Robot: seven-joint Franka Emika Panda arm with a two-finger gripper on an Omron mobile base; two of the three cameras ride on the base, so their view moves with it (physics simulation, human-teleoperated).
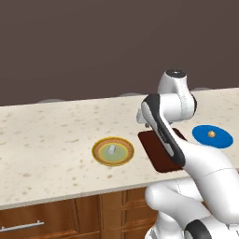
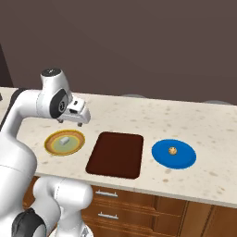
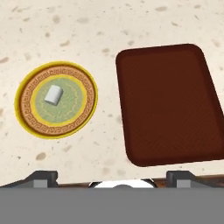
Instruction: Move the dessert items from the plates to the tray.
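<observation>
**Two desserts on their plates, tray bare**

Nothing has reached the tray as far as these pictures show, so I judge the task to be at its very start, with both transfers left to do.

The speckled beige table (image 2: 139,113) runs across the scene above wooden drawer fronts, and everything of the task sits on it in a row. The dark reddish-brown tray (image 2: 115,154) lies in the middle, its surface bare in the right base view and the hand view alike. On one side of it, just apart, is the yellow-rimmed plate (image 2: 65,142) with a pale green centre and a patterned orange band. On the other side, also apart from the tray, is the plain blue plate (image 2: 174,153).

The claw (image 2: 70,121) hangs above the table, over the gap between the yellow-rimmed plate and the tray, well clear of both. Its fingers stand spread wide at the two bottom corners of the hand view, with nothing between them.

A small white block-shaped dessert (image 3: 54,95) rests near the middle of the yellow-rimmed plate's green centre. A tinier round tan dessert (image 2: 172,150) sits in the middle of the blue plate; what it is exactly is too small to tell.
</observation>
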